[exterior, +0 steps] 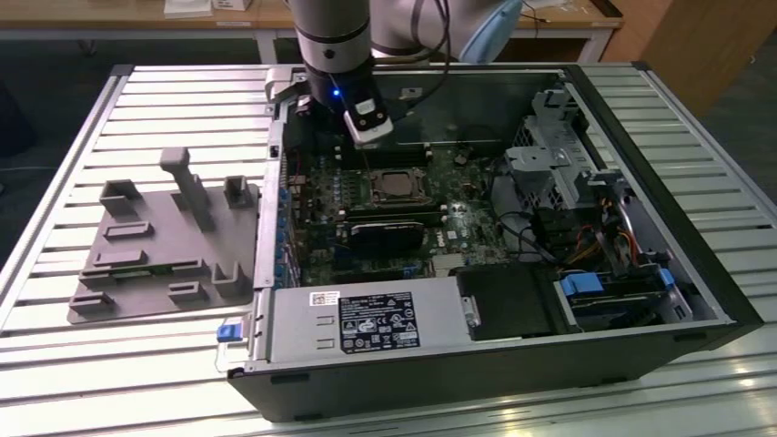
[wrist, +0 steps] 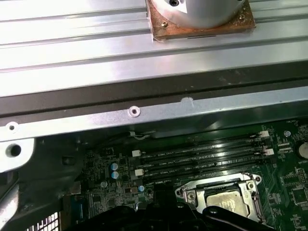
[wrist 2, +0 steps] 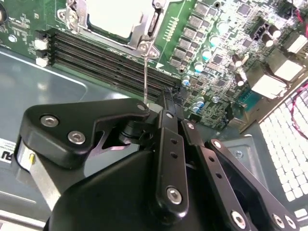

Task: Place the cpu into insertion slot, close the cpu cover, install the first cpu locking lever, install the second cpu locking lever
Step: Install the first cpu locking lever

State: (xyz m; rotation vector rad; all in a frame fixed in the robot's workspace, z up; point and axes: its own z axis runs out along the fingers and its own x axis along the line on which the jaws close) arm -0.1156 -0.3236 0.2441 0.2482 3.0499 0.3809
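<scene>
Slatted tbl [exterior: 73,382], open PC [exterior: 486,373]: cpu [wrist 2: 114,17] (seated) just beyond claw [wrist 2: 156,108].

The open black metal computer case [exterior: 486,382] lies on the slatted metal table [exterior: 692,410], with the grey plastic fixture tray [exterior: 134,305] beside it on the exterior view's left. Inside, the silvery square cpu [wrist: 226,204] sits in the metal-rimmed square insertion slot [wrist: 185,195], beside the long narrow black memory slots [wrist: 202,156].

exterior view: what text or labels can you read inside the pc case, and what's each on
Black label on the power supply: print too small to read.
White sticker beside it: too small to read.
Motherboard markings: too small to read.
So nothing can be quoted.
</scene>
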